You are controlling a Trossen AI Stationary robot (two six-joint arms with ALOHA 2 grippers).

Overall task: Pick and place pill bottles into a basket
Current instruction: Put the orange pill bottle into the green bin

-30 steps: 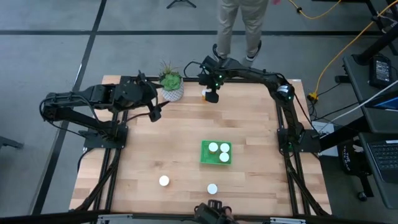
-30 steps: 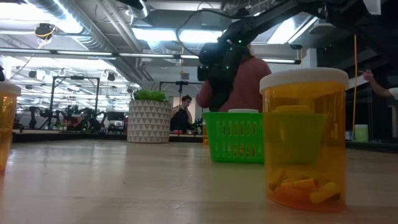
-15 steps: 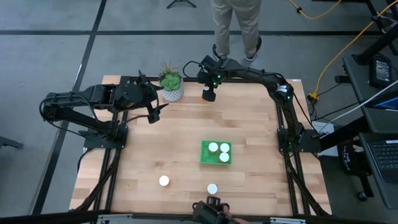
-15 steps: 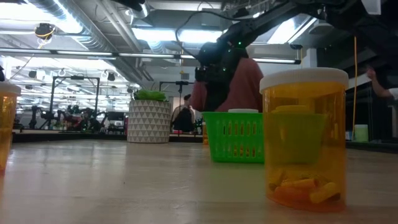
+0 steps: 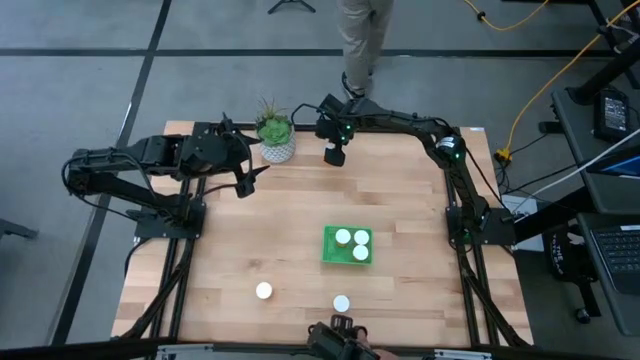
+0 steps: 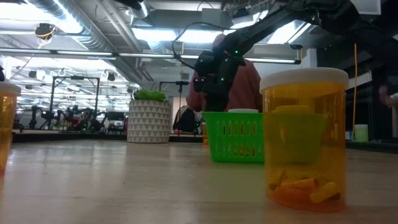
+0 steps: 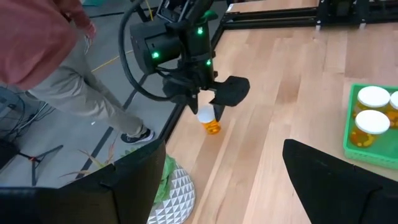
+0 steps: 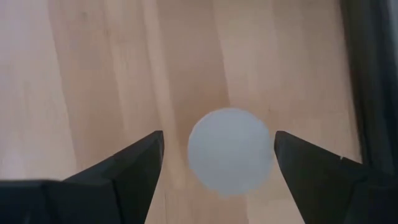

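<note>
right end effector (image 5: 335,155): hovering over the far edge of the desk (image 5: 290,230), just beside the plant, fingers spread apart, gripping nothing
right fingers (image 8: 115,171): standing either side of a white cap, gap showing on both sides, not touching it
target bottle (image 7: 209,120): standing upright on the desk directly under the right end effector, orange body, white cap (image 8: 230,151) facing up
left end effector (image 5: 248,182): hanging released over the far-left part of the desk, nothing between its fingers, arm sitting idle
basket (image 5: 329,247): green, sitting right of desk centre, well apart from both end effectors
bottles in basket: three white caps showing, packed into the right-hand side (image 5: 343,237) (image 5: 362,239) (image 5: 360,253)
loose bottle A (image 5: 263,291): standing upright on the near-left part of the desk, apart from the basket
loose bottle B (image 5: 342,303): standing upright near the front edge, just in front of the basket
low view: bottle B (image 6: 304,137) filling the right foreground, pills lying in its bottom; another bottle (image 6: 6,124) clipping the left edge
plant (image 5: 274,135): green, in a white patterned pot, standing at the far edge between the two end effectors
person (image 5: 362,40): standing on the floor just beyond the far edge of the desk, only legs showing from above
</note>
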